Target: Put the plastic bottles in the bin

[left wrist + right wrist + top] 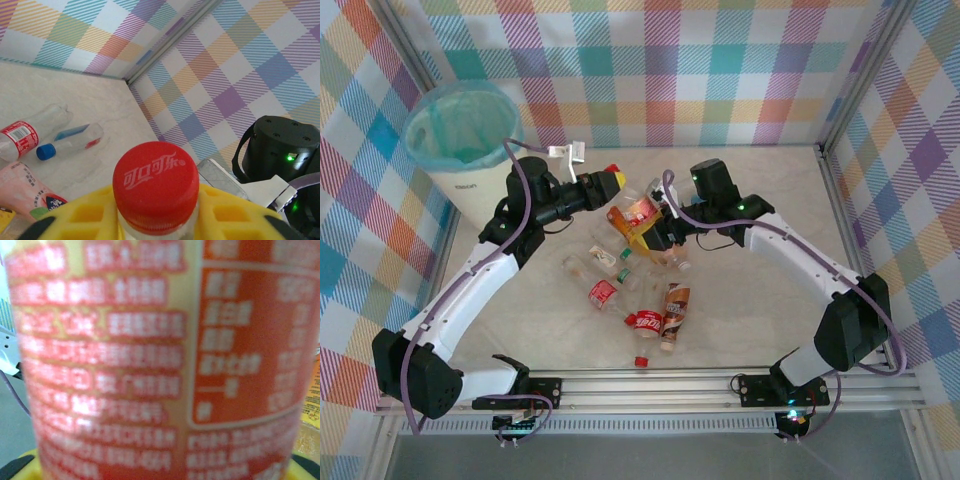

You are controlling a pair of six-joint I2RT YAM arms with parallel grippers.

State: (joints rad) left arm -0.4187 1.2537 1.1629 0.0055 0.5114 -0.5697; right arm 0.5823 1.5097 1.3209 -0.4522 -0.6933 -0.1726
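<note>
My left gripper (609, 182) is shut on the neck of a clear plastic bottle with a red cap (156, 182); the yellow fingers (85, 215) press on both sides just under the cap. It hovers right of the cream bin (470, 185) with its teal liner. My right gripper (643, 233) is shut on a bottle with an orange-red label (165, 365), close to the left gripper. Several more bottles lie on the table, among them a red-labelled one (603, 293), a cola one (647, 322) and a brown-labelled one (675, 305).
A bottle with a red cap (640, 360) lies near the front rail. A clear red-labelled bottle (25, 135), a blue-capped one (75, 142) and a pink-labelled one (25, 195) lie below my left hand. The right arm's black wrist (282, 150) is close by. Checked walls enclose the table.
</note>
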